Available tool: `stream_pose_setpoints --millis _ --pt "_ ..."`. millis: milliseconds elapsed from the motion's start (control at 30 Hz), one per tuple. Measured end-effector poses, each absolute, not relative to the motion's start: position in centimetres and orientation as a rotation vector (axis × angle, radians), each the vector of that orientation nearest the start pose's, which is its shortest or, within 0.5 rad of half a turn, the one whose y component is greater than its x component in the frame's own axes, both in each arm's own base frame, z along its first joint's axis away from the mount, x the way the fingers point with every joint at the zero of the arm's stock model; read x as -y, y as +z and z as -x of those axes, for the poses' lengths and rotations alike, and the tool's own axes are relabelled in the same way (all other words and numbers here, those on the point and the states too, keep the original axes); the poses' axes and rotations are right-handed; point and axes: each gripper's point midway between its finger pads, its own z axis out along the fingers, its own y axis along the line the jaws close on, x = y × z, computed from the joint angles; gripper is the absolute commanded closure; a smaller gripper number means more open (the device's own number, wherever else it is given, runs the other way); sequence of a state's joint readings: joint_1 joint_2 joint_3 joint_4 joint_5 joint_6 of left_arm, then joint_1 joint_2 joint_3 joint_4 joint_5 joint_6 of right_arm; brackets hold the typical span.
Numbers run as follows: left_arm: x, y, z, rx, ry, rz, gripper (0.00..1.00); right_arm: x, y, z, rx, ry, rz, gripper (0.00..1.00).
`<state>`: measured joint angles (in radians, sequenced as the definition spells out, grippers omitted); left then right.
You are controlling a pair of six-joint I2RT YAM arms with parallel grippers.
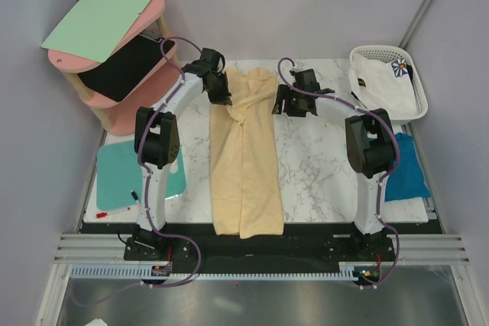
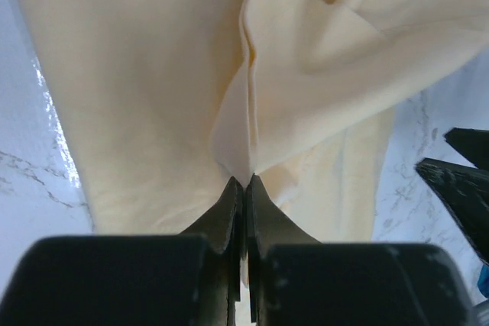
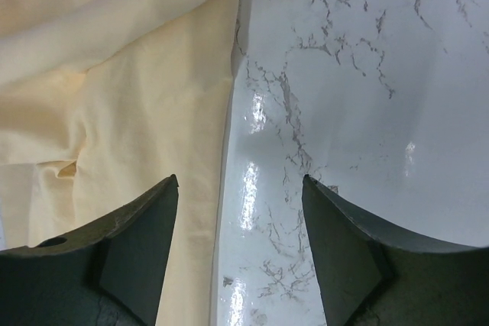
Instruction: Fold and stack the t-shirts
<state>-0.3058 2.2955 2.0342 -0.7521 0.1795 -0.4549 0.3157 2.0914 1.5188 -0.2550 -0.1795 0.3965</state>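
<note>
Top external view: the pale yellow shirt (image 1: 244, 173) lies as a long narrow strip down the middle of the marble surface (image 1: 313, 166). Its near end reaches the edge at 6 o'clock, between the arm bases. The cloth is fairly smooth there and bunches into soft folds at the far end, toward 12 o'clock. A teal-blue shirt (image 1: 403, 169) lies crumpled at the 3 o'clock edge, partly behind the right arm. Farther off, at 2 o'clock, a white shirt (image 1: 378, 85) with a flower print is heaped in a white basket (image 1: 416, 104).

Both arms rise from their bases and bend inward at the elbows toward the far end of the yellow strip. The left tool (image 1: 221, 95) sits at the strip's far left side, at 11 o'clock. In the left wrist view its fingers are pressed together, pinching a raised crease of yellow cloth. The right tool (image 1: 280, 103) is just beside the strip's right edge, at 1 o'clock. In the right wrist view its fingers are spread wide and hold nothing, one over the cloth and the other over bare marble.
</note>
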Motion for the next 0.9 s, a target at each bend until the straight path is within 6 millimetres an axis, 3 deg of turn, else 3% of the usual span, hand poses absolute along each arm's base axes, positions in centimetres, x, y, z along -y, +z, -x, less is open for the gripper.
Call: stream_pose_setpoints --millis 167,300,400,467,533,600,633,667,800,900 --pt "22.0 12.9 -50.2 -2.515 -0.557 0.085 0.98 -20.8 4.8 -48.2 -2.465 0.541 -0.013 0.26" --pt "21.6 17.5 -50.4 -2.386 -0.571 0.076 0.98 -20.6 4.3 -47.8 -2.478 0.538 -0.015 0.26" --pt "20.9 19.0 -51.4 -2.325 -0.574 0.092 0.98 -20.6 4.0 -47.5 -2.486 0.538 -0.016 0.25" --pt "20.0 18.2 -51.9 -2.331 -0.565 0.117 0.98 -20.6 3.9 -47.5 -2.487 0.54 -0.015 0.25" --pt "18.9 16.2 -52.5 -2.362 -0.546 0.158 0.91 -20.6 3.9 -47.4 -2.488 0.54 -0.015 0.25" --pt "17.8 13.7 -52.8 -2.407 -0.526 0.199 0.6 -20.6 3.8 -47.4 -2.489 0.543 -0.015 0.25" --pt "17.4 12.4 -53.0 -2.431 -0.517 0.216 0.34 -20.6 3.8 -47.3 -2.49 0.544 -0.014 0.25" --pt "17.1 11.3 -53.0 -2.45 -0.509 0.231 0.27 -20.6 3.8 -47.3 -2.49 0.544 -0.014 0.25" --pt "15.6 7.3 -52.2 -2.531 -0.45 0.306 0.2 -20.7 3.8 -47.4 -2.487 0.546 -0.013 0.25" --pt "15.3 6.6 -51.3 -2.553 -0.434 0.317 0.19 -20.7 4.0 -47.6 -2.478 0.55 -0.011 0.25"
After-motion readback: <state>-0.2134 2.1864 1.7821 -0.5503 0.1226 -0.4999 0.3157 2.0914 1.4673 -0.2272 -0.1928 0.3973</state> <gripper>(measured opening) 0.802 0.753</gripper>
